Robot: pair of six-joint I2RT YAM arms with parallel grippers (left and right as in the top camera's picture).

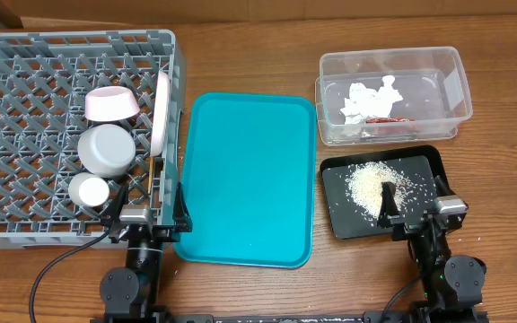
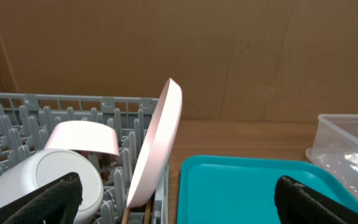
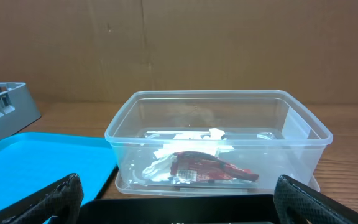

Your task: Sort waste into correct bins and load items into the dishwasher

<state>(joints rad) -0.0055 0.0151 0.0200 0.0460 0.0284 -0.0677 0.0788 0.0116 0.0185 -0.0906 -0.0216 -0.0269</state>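
The grey dishwasher rack holds a pink bowl, a white bowl, a small cup and a white plate standing on edge by its right wall. Two chopsticks lie under the plate. The clear tub contains a crumpled napkin and a red wrapper. Rice is heaped in the black tray. My left gripper is open and empty at the rack's front right corner. My right gripper is open and empty over the black tray's near edge.
A teal serving tray lies bare between the rack and the two bins. A brown cardboard wall stands behind the wooden table. Cables trail from both grippers toward the front edge.
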